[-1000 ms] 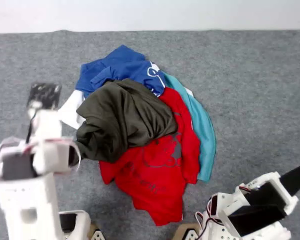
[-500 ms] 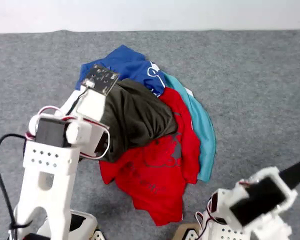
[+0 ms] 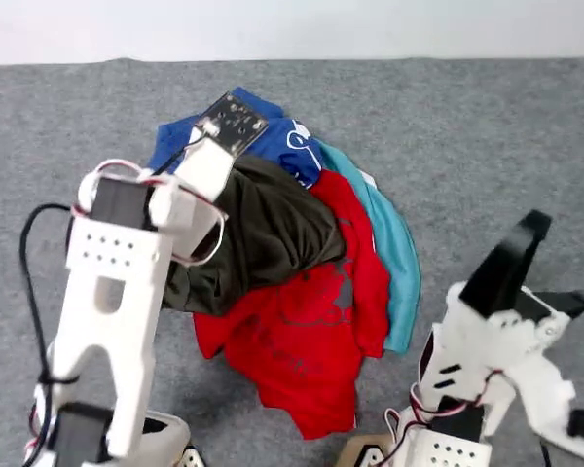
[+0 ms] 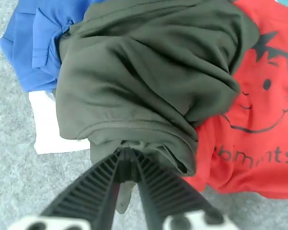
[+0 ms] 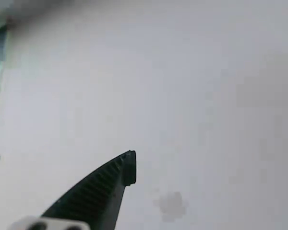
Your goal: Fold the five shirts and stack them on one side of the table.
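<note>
- Nearest, lower right of the high view: right gripper [image 3: 555, 268] raised above the grey table [image 3: 506, 136], jaws spread.
- Left of centre: left gripper [image 4: 127, 155], jaws closed, tips above the olive shirt.
- Beyond, mid-frame: olive shirt heaped over red shirt [image 3: 311, 331], teal shirt [image 3: 394, 253], blue shirt [image 3: 273, 136], white shirt [image 4: 50, 124].

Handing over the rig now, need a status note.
Left gripper: shut, empty, above the dark olive shirt, atop the pile.
Right gripper: open, raised, empty.
Red printed shirt, blue shirt, teal shirt and white shirt lie heaped with it, mid-table.
Done: nothing folded. Left: fold all five, stack at one side.
</note>
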You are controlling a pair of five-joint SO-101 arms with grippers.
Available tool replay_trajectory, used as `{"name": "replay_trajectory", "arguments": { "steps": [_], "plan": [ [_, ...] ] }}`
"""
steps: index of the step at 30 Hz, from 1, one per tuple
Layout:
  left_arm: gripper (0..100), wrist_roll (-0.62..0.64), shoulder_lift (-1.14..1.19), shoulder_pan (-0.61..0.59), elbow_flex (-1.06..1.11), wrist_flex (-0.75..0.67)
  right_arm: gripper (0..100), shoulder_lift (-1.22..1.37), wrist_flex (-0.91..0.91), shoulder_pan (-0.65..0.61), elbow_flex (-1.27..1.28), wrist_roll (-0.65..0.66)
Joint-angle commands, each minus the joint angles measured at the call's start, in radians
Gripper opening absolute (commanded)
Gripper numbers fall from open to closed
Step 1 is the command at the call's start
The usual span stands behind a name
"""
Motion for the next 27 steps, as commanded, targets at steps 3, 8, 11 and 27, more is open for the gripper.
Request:
{"name": "replay_trajectory", "arguments": {
  "steps": [3,8,11,27],
  "plan": [
    [24,-0.006,0.086,-0.003,-0.11,-0.014,85.8,0.007,0.194,0.073,0.003,-0.005],
    [31,-0.011,0.193,-0.003,-0.128,-0.02,85.8,0.007,0.414,0.125,0.003,-0.005],
    [32,-0.011,0.298,-0.003,-0.131,-0.064,85.8,0.007,0.524,0.16,0.003,-0.006],
    [15,-0.014,0.761,-0.003,-0.183,-0.166,85.8,0.007,0.823,0.18,0.003,-0.009]
  ]
}}
